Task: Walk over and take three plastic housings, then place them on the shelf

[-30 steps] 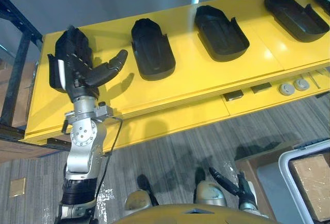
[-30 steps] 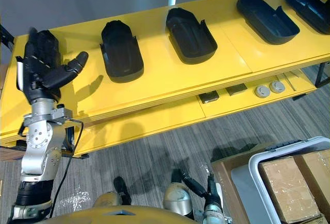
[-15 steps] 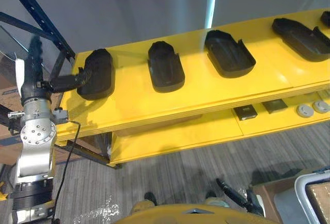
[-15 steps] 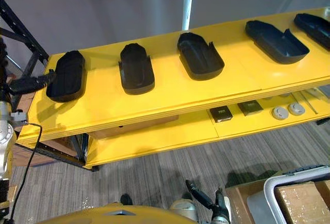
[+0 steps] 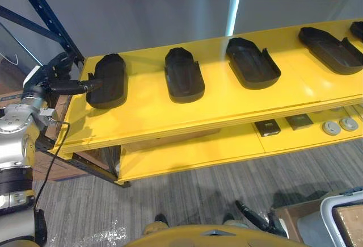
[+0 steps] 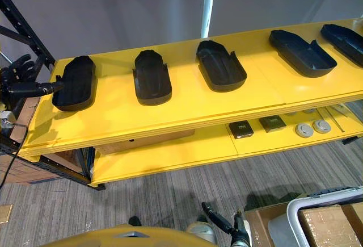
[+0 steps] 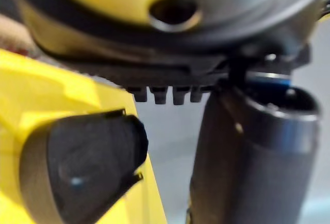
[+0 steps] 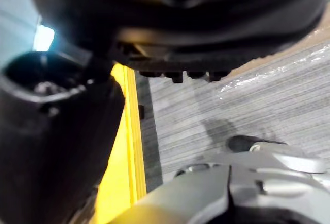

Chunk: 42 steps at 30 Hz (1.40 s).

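Observation:
Several black plastic housings lie in a row on the yellow shelf (image 5: 227,102). The leftmost housing (image 5: 108,80) rests near the shelf's left end, with a second housing (image 5: 184,75) and a third housing (image 5: 252,62) to its right. More housings (image 6: 300,45) lie further right. My left hand (image 5: 54,79) is beside the shelf's left end, open, its thumb (image 7: 252,157) stretched out to the leftmost housing's (image 7: 82,172) rim. My right hand (image 6: 224,224) hangs low near the floor with its fingers straight and holds nothing.
A lower yellow shelf board (image 5: 187,150) carries small dark blocks (image 5: 266,126) and grey discs (image 5: 332,126). A blue rack upright (image 5: 45,14) rises at the left. A white bin (image 6: 317,213) with cardboard boxes stands on the floor at the lower right.
The view has shifted. One second ago my left hand was open by the shelf's left end. The leftmost housing still lies on the shelf, and the hand is still open.

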Motion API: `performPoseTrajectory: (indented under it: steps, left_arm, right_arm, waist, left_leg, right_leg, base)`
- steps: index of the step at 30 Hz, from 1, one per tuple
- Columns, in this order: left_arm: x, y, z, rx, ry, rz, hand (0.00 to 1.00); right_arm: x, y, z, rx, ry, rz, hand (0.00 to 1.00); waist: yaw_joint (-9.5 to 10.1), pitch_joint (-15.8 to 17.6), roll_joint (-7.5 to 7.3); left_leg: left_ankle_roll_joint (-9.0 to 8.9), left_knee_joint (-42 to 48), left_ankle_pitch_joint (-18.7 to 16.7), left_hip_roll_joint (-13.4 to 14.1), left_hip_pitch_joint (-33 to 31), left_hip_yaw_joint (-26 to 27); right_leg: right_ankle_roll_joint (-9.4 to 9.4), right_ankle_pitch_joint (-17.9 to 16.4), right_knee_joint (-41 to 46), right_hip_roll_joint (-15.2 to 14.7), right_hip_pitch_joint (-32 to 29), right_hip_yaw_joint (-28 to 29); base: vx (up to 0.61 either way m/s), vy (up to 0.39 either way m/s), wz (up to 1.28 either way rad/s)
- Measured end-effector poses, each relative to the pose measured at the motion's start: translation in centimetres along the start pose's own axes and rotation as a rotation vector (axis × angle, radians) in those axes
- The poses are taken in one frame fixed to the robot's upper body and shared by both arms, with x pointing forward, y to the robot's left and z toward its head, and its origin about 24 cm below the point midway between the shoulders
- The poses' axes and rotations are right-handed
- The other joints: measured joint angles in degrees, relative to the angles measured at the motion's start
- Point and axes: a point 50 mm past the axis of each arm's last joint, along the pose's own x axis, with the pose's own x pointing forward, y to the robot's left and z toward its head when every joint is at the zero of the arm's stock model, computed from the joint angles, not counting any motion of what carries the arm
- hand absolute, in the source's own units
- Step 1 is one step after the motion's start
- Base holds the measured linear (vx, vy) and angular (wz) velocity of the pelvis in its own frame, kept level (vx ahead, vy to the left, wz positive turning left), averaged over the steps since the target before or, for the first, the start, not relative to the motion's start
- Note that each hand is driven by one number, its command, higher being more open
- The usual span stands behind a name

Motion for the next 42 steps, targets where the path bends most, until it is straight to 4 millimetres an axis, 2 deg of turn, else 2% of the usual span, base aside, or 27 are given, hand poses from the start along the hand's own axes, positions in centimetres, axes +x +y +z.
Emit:
performPoseTrajectory:
  steps: [6,13,20,42]
  left_arm:
    - [0.2,-0.6,-0.2,-0.016,-0.015,-0.003,1.00]
    - [0.6,-1.5,-0.7,-0.064,-0.004,0.002,1.00]
    - [0.6,-1.0,-2.2,-0.046,0.094,0.003,1.00]
    - [0.4,-2.1,-4.2,-0.047,0.252,-0.144,1.00]
  right_arm:
    - [0.1,0.0,0.1,0.009,0.001,-0.003,1.00]
    - [0.1,0.0,-0.2,0.009,0.013,-0.003,1.00]
    - [0.0,0.1,-0.2,0.009,0.014,-0.002,1.00]
    - [0.0,0.0,-0.3,0.009,0.017,-0.004,1.00]
  waist:
    - [-1.28,0.0,-0.04]
    - [-1.12,-0.1,-0.19]
    - [-1.23,-0.1,-0.27]
    - [-1.30,-0.1,-0.13]
  left_leg:
    - [0.01,-0.1,0.1,0.0,0.1,0.4]
    - [-0.06,-0.4,0.1,0.0,0.2,0.6]
    - [0.06,-0.6,0.4,-0.4,0.4,0.6]
    - [0.15,-1.3,0.9,-0.8,0.5,-0.1]
  right_leg:
    - [0.01,0.2,-0.2,0.0,-0.2,0.4]
    - [0.04,0.7,-1.0,0.1,-0.1,0.4]
    - [0.17,0.9,-0.9,-0.2,0.0,0.3]
    - [0.63,1.2,-1.5,-0.8,0.5,-1.4]
  base:
    - [0.00,0.001,-0.02]
    - [0.00,0.000,0.00]
    - [0.01,0.000,0.00]
    - [0.01,0.001,0.02]
